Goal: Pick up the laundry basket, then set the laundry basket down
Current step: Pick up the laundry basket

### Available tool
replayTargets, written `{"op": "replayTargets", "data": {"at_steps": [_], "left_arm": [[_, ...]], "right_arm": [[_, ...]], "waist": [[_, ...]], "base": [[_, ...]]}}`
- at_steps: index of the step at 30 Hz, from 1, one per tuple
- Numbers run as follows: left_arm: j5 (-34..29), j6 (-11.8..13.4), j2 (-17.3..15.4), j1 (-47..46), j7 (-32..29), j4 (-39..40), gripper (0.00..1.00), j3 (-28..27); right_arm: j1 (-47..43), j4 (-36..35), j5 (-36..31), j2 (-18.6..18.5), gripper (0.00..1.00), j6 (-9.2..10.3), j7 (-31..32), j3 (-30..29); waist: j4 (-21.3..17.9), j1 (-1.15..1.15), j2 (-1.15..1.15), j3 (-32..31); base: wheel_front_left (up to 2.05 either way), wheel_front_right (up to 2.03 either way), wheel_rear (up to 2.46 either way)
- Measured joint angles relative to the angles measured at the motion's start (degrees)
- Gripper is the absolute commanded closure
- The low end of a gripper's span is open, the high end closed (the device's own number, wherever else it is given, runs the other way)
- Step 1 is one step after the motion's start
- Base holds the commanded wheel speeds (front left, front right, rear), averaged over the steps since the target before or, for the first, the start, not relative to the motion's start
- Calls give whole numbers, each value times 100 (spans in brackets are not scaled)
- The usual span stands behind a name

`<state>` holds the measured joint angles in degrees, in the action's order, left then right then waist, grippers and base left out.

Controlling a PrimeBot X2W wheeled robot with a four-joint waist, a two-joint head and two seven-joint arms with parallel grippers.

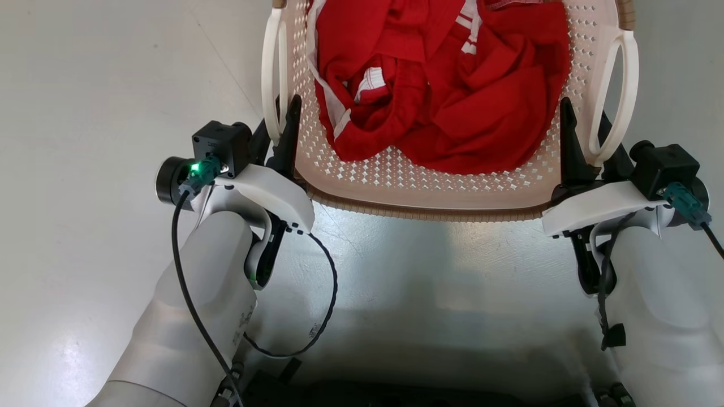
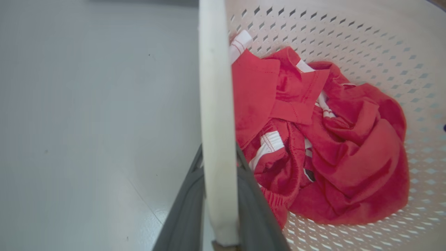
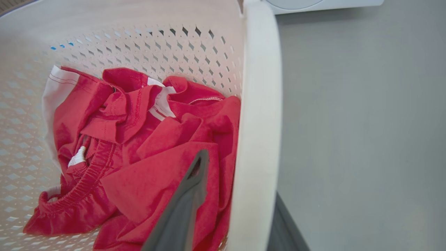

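The laundry basket [image 1: 396, 186] is cream with perforated walls and a brown woven rim, and it sits just ahead of me on the floor. Red and white clothes [image 1: 452, 85] lie inside it. My left gripper [image 1: 276, 135] straddles the left white loop handle [image 1: 271, 73]. In the left wrist view both dark fingers [image 2: 256, 209] press against that handle [image 2: 216, 104], so the left gripper [image 2: 219, 150] is shut on it. My right gripper [image 1: 588, 141] straddles the right handle [image 1: 622, 85]. In the right wrist view the right gripper [image 3: 240, 174] has one finger [image 3: 184, 205] inside the basket, with a gap between it and the handle [image 3: 259, 122].
Pale grey floor [image 1: 113, 113] spreads to both sides and in front of the basket. The edge of a white appliance [image 3: 313, 3] shows beyond the basket's far right side. My dark base [image 1: 396, 390] lies along the bottom of the head view.
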<state>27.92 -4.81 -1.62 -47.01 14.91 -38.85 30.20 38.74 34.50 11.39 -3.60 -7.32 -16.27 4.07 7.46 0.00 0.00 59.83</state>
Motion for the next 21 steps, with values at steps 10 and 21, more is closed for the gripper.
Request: {"op": "replayTargets", "data": {"at_steps": [10, 21], "left_arm": [[93, -1, 75, -10, -19, -492, 100, 208], [301, -78, 135, -8, -20, -1599, 100, 516]], "right_arm": [[31, 380, 186, 18, 100, 35, 141, 86], [125, 1250, 942, 84, 100, 36, 155, 803]], "waist": [[-41, 0, 0, -267], [-227, 0, 0, -924]], "base": [[0, 0, 0], [0, 0, 0]]}}
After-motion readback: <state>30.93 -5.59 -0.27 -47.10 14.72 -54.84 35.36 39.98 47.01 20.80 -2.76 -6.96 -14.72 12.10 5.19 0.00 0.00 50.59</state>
